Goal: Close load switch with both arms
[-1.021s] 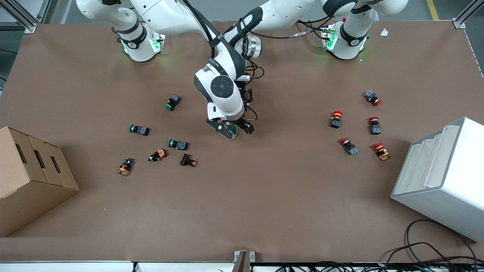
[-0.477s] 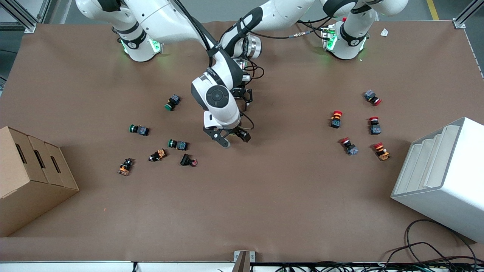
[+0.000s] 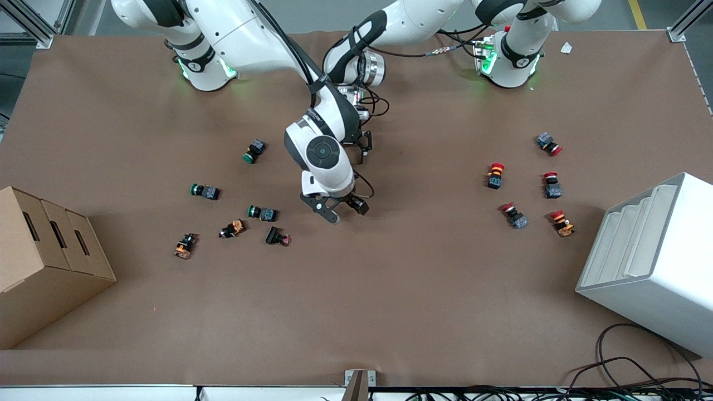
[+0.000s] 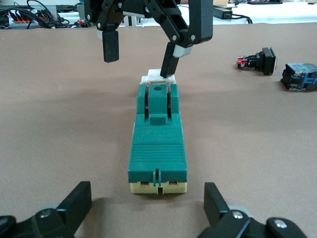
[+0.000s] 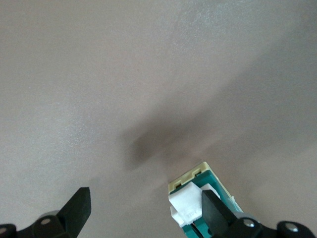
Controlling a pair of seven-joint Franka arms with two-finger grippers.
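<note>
A wide brown table [image 3: 390, 289] carries scattered push-buttons, with a cardboard box [image 3: 44, 262] at the right arm's end and a white stepped bin [image 3: 652, 262] at the left arm's end. Near the middle of the table lies the load switch [image 4: 157, 144], a long dark-green block on a cream base, flat on the brown surface; in the front view it is hidden under the right arm's wrist. In the left wrist view its cream-white lever [image 4: 154, 76] sits at the end turned away from that camera. The right gripper [image 3: 341, 210] hangs low over that lever end with its fingers spread; one fingertip [image 4: 169, 64] touches the lever piece, while the other hangs in the air beside the switch. The right wrist view shows the same white lever [image 5: 187, 206] right against one finger. The left gripper [image 4: 148, 210] is low at the switch's other end, its fingers wide apart on either side of the cream base and not touching it. Green-capped buttons [image 3: 260, 213] lie toward the right arm's end, red-capped ones [image 3: 494, 175] toward the left arm's end.
</note>
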